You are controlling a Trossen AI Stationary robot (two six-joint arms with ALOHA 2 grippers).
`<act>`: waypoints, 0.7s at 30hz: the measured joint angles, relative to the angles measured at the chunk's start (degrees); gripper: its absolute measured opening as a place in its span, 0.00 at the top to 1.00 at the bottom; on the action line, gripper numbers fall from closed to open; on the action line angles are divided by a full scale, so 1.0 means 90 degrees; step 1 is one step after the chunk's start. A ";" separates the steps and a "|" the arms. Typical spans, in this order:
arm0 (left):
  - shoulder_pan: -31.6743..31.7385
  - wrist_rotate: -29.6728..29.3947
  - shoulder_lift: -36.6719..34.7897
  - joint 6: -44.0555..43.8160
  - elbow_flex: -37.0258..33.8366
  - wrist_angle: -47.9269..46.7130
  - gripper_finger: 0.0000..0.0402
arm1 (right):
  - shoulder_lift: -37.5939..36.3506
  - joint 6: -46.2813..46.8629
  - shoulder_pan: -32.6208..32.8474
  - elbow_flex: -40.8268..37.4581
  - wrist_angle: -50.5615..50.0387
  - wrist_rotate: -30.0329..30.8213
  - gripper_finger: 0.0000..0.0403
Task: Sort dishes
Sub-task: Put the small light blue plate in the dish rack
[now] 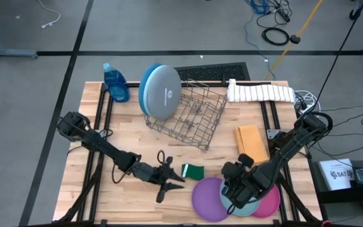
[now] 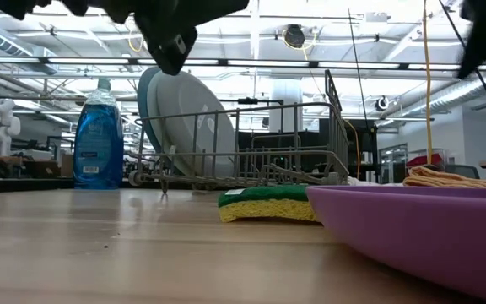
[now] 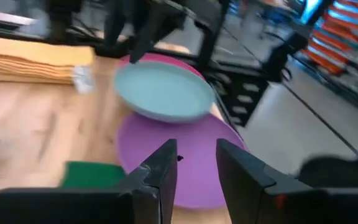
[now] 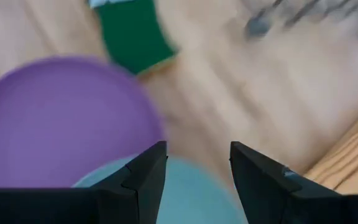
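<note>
- Right gripper [image 1: 237,200] hangs over the front-right plates with its fingers [image 4: 143,177] parted and nothing between them
- Straight under it is one teal plate [image 4: 179,193], round, flat and pale; it lies on top of one pink plate [image 1: 270,200], of which only the rim shows past the arm
- Just beside it, toward the left arm, is one purple plate [image 1: 208,197], smooth and matte, with the teal one overlapping its edge
- One green sponge [image 1: 193,171] sits just beyond the purple plate, between the two grippers
- Left gripper [image 1: 162,185] is on the sponge's other side, well above the wood, fingers [image 3: 160,177] partly open and holding nothing
- Farther back stands one grey wire rack [image 1: 191,116] with two large plates on edge at its far-left end: a pale-blue plate [image 1: 166,94] in front, a deep-blue plate [image 1: 145,82] behind it
- One blue soap bottle [image 1: 115,82] is left of the rack, well apart from both grippers
- That makes five plates: three flat, two racked
</note>
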 joint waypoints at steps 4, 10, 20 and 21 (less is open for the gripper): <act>-0.0005 0.0070 0.0163 0.0331 -0.0002 0.0512 0.72 | 0.0019 0.0368 0.0011 -0.0008 0.0376 -0.0817 0.57; -0.0015 0.0172 0.0460 0.0745 0.0000 0.0912 0.72 | 0.0188 0.1455 0.0001 -0.0008 0.0388 -0.1425 0.57; 0.0017 0.0208 0.0964 0.0747 -0.0002 0.0021 0.72 | 0.0526 0.2611 -0.0326 -0.0008 0.0269 -0.2077 0.57; 0.0040 0.0207 0.0964 0.0747 -0.0002 -0.0116 0.72 | 0.0543 0.2531 -0.0361 -0.0008 0.0378 -0.2063 0.57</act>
